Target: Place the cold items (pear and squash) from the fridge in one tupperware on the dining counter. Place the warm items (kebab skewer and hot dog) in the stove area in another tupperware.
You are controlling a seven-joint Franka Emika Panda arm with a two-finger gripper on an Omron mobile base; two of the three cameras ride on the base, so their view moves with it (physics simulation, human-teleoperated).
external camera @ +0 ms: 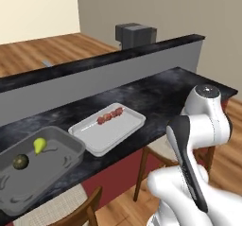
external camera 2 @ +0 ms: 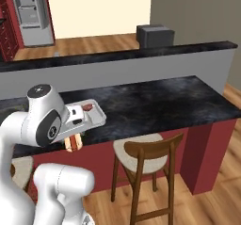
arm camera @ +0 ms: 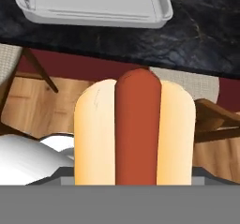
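Pincer point(external camera 2: 73, 141) clamped on the hot dog point(arm camera: 135, 131), seen in the hand view as a red sausage between two pale bun halves standing up from the bottom edge, fingertips hidden behind it. In the right base view the hot dog pokes out below the wrist, hanging off the front edge of the dining counter point(external camera: 160, 95), over the dark red base, not above the top itself. Just beyond it, near that front edge, sits the shallow pale tray point(external camera: 118, 131), the warm-items tupperware; kebab skewer point(external camera: 109, 116) lies along the tray's far side, red chunks toward its right end. To the left of the tray, just beside it at the counter's left end, is the deeper grey tub point(external camera: 66, 161). Pear point(external camera: 39, 145) and squash point(external camera: 20, 161) both rest inside the tub, near its far left part, close together, squash nearer the front. Wooden stool point(external camera 2: 147, 159) with pale seat stands under the counter's front edge. Fridge point(external camera 2: 32, 12), door open, stands far back at upper left of the right base view.
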